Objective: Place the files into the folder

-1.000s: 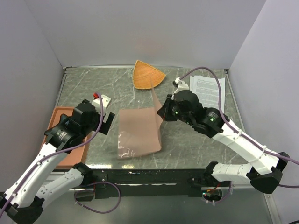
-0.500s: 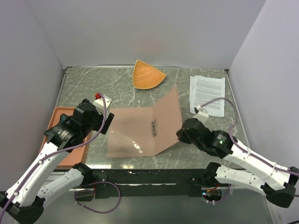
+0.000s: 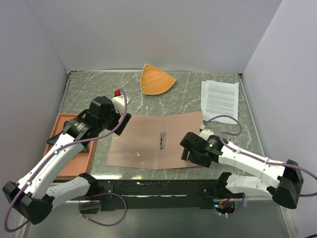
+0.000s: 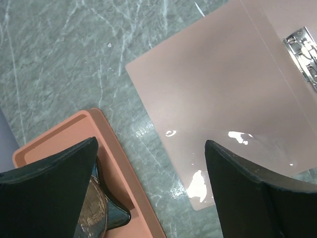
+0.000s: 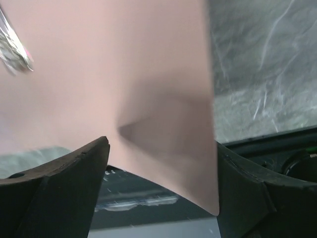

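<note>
The folder [image 3: 148,141] lies opened flat in the middle of the table, reddish-brown, its metal clip [image 3: 162,140] at the centre fold. The files [image 3: 220,99], white printed sheets, lie at the back right, apart from it. My right gripper [image 3: 187,152] is low at the folder's near right corner. In the right wrist view its jaws stand wide apart, and the folder's corner [image 5: 198,163] lies loose between them. My left gripper [image 3: 120,124] hovers open over the folder's left edge [image 4: 163,129], holding nothing.
A salmon-orange tray [image 3: 80,163] sits at the left edge, with a dark object [image 4: 101,208] in it. An orange fan-shaped dish [image 3: 156,79] is at the back centre. Walls close three sides. The black front rail [image 3: 158,188] runs just below the folder.
The right gripper swung the folder's cover over to the right and down until it lay flat, then its jaws opened. The left arm moved forward toward the folder's left edge.
</note>
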### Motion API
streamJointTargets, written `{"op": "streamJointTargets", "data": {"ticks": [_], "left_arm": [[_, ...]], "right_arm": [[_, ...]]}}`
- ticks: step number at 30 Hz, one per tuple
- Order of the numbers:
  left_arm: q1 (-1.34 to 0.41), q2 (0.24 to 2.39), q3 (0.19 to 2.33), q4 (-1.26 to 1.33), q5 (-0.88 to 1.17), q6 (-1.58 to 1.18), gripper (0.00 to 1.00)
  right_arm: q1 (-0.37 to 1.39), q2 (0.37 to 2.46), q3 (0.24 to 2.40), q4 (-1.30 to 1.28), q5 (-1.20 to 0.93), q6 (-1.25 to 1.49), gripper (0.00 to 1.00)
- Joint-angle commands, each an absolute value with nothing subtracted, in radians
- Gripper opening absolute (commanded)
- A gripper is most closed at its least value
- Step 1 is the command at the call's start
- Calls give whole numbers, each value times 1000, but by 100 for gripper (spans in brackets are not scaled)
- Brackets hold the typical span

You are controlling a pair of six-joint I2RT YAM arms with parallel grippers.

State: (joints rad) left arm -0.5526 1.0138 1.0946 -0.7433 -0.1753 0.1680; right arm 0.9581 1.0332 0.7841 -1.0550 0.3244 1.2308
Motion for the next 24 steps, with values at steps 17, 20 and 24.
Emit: {"op": "streamJointTargets", "data": {"ticks": [17,20,24], "left_arm": [[-564,1229,1111,-578,-132,222,96],[-592,1269,1106,-543,-130,222,96],[-607,1340,1098,-476,-136,229,96]], "right_arm": [[940,668,1003,-1426,106,1189,84],[939,637,1061,-1450,232,1209,84],[869,741,1098,-1324,397,1093,97]]}}
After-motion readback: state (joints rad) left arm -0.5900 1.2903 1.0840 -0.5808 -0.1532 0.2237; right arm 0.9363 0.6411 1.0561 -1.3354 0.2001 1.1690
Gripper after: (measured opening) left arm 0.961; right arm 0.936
